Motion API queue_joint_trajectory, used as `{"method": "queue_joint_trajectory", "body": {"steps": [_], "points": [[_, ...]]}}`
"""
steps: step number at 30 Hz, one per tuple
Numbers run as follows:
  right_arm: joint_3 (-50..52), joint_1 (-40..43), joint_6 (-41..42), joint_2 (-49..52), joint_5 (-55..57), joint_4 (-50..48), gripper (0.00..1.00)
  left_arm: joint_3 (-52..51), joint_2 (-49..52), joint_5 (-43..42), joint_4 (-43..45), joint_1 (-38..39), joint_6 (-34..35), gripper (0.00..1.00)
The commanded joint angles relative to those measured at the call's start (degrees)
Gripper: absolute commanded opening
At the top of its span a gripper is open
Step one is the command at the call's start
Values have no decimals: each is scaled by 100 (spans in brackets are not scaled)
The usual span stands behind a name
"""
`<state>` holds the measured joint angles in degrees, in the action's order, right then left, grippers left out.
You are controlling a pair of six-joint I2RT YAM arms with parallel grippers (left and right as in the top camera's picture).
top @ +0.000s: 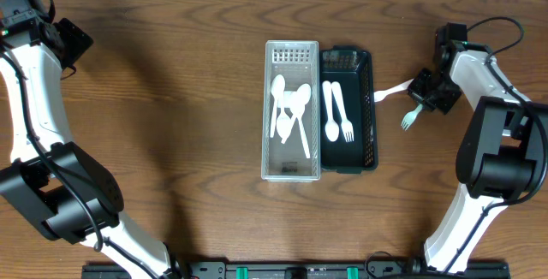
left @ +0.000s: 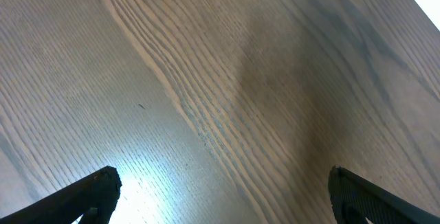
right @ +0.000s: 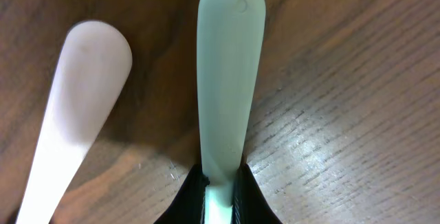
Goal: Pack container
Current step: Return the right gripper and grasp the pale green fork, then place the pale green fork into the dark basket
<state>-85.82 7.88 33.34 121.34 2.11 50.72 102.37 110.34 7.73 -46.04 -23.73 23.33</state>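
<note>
A clear tray [top: 291,169] holds several white spoons [top: 288,112]. Beside it on the right, a black basket [top: 369,99] holds a white spoon and a white fork. My right gripper [top: 425,95] is right of the basket and is shut on a pale plastic utensil handle [right: 230,66], held low over the wood [right: 223,183]. A second white handle [right: 79,100] lies just to its left. Overhead, a white handle [top: 390,93] and a fork end [top: 409,119] stick out by this gripper. My left gripper [top: 73,44] is open and empty at the far left [left: 220,189].
The table is dark wood [top: 171,99]. The left wrist view shows only bare wood grain [left: 227,80] between the open fingers. The right arm's body [top: 492,142] stands along the table's right edge.
</note>
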Motion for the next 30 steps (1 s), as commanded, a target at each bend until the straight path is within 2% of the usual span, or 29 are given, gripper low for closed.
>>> {"method": "queue_joint_trajectory", "body": {"steps": [1,8,11,16,23,24,25,26,30], "points": [[-313,-114,-358,-391,-81,170,1,98,-105,68,4,-4,-52,98],[-898,-833,-1410,-1593,-404,-33,1,98,-105,68,4,-4,-52,98],[-901,-1300,-1491,-1853,-409,-302,1,98,-105,68,4,-4,-52,98],[-796,-2024,-1497,-1679,-409,-293,1,98,-105,68,4,-4,-50,98],[-385,-2542,-1499,-1075,-400,50,1,98,-105,68,4,-4,-52,98],[-365,-2559,-1499,-1060,-387,79,9,98,-105,68,4,-4,-52,98],[-363,-2568,-1502,-1060,-374,81,26,98,-105,68,4,-4,-52,98],[-378,-2568,-1530,-1078,-356,37,36,98,-105,68,4,-4,-52,98],[-619,-2358,-1552,-1290,-74,-264,59,98,-105,68,4,-4,-52,98]]}}
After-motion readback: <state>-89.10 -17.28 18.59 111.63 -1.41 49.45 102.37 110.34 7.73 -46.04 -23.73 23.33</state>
